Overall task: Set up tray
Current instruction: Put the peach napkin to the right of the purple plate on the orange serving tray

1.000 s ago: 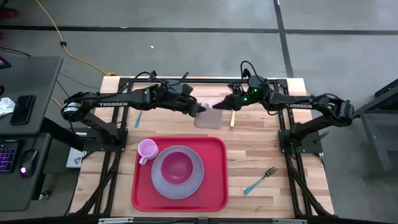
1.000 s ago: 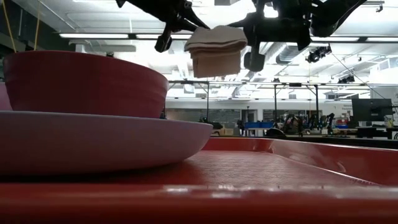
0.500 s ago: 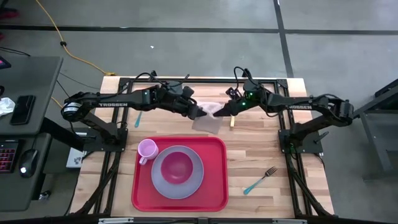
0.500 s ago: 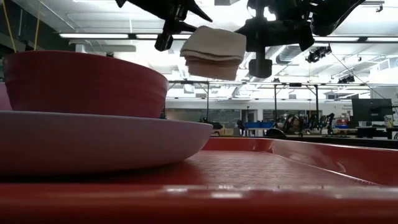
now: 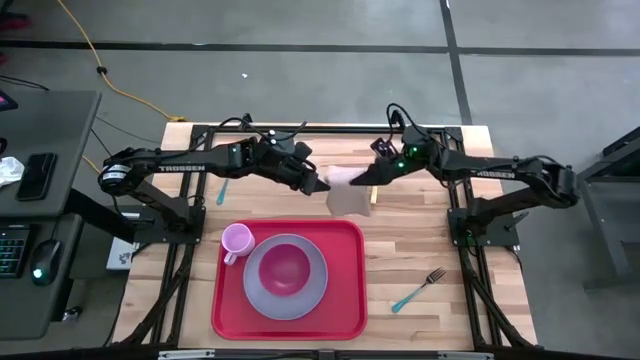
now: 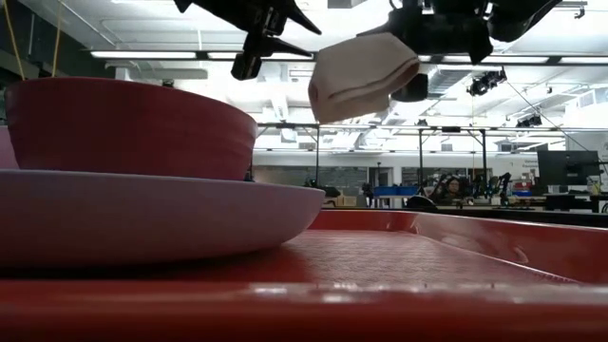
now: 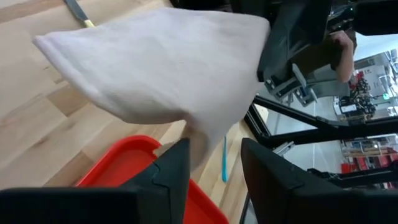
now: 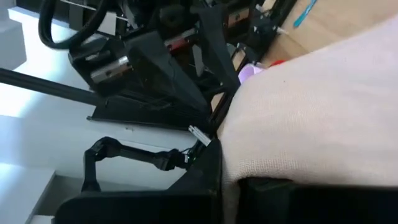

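We see the red tray (image 5: 345, 300) at the near middle of the table (image 5: 420, 250), its low rim just short of the near edge. On it sit a grey plate (image 5: 254, 293) carrying a dark pink bowl (image 5: 285, 267), with a pink cup (image 5: 236, 240) at the far left corner; the tray's right strip is bare. Right of the tray, open wood holds only a teal-handled fork (image 5: 418, 288). Farther back, above the table beyond the tray's far rim, the right gripper (image 5: 369, 178) is clamped on a folded beige cloth (image 5: 348, 192) that hangs free. Our left gripper (image 5: 320, 184), fingers (image 7: 173, 167) parted and released, sits just left of the cloth
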You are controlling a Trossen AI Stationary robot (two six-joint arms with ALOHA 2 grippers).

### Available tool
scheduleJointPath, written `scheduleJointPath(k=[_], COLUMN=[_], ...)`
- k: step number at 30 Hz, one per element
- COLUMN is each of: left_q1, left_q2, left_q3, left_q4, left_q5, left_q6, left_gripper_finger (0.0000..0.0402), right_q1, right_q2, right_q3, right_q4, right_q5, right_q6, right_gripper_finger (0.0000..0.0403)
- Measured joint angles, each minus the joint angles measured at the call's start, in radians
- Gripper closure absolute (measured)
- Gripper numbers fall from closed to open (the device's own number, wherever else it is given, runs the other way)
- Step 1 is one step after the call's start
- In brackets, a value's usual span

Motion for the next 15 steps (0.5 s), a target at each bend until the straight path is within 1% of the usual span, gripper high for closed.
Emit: scheduleJointPath(k=[4,9,15], left_q1=[0.000,0.001,0.001], left_q2=[-0.001,-0.001,-0.005], left_q3=[0.000,0.000,0.000], left_q4=[0.000,-0.001,-0.056], left_q5=[0.008,0.012,0.013], left_q6=[0.000,0.000,0.013], left_gripper_finger=[0.0228,0.0227,0.0227], right_q1=[0.037,0.117,0.232], right_q2=[-0.018,-0.019,-0.019], right_q3=[0.000,0.000,0.000], right_q4=[-0.047,-0.065,-0.072], right_q5=[0.000,0.004,0.070], right_q6=[0.025,0.083,0.144], right_gripper_finger=[0.0403,0.0403,0.0403])
